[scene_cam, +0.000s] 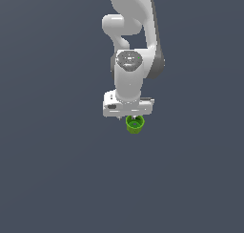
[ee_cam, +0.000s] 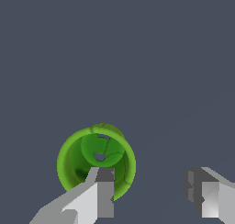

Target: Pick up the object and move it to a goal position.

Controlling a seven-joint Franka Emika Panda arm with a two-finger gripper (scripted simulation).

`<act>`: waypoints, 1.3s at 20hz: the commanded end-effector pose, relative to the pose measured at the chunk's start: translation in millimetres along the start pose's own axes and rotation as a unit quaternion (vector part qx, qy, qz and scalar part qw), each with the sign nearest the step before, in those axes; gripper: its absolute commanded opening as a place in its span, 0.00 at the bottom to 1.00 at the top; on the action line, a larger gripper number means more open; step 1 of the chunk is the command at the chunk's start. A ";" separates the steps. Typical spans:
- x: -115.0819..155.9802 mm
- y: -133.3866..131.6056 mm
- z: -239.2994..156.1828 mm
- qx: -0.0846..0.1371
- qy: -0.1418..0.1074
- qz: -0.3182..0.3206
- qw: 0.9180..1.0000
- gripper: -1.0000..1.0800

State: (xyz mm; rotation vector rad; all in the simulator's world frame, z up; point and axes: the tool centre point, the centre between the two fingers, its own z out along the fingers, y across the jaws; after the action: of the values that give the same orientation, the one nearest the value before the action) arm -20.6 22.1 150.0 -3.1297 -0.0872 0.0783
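No words, numbers, brands or signs can be read anywhere in either view; the arm, the green cup and the grey ground carry no legible marking.

The object (scene_cam: 135, 124) is a small, round, bright green cup with a darker hollow in the middle. It stands up straight with its open mouth facing up, and in the wrist view (ee_cam: 97, 162) you can look right down inside it to a darker green floor with a small grey spot. In the exterior view it sits on the flat dark grey ground near the middle of the picture, a tiny bit toward 3 o'clock.
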 end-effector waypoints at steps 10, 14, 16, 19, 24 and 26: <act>3.5 1.3 12.3 0.007 -0.050 0.009 0.999 0.62; 4.8 1.9 19.7 0.012 -0.082 0.014 0.996 0.62; 5.2 2.1 23.9 0.015 -0.101 0.018 0.995 0.62; 5.2 2.3 30.0 0.020 -0.130 0.022 0.991 0.62; 4.0 2.3 39.2 0.028 -0.179 0.029 0.983 0.62; 3.0 2.2 42.4 0.031 -0.198 0.031 0.979 0.62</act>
State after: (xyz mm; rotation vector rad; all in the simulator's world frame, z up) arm -18.8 20.3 109.9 -3.0182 0.0049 0.6439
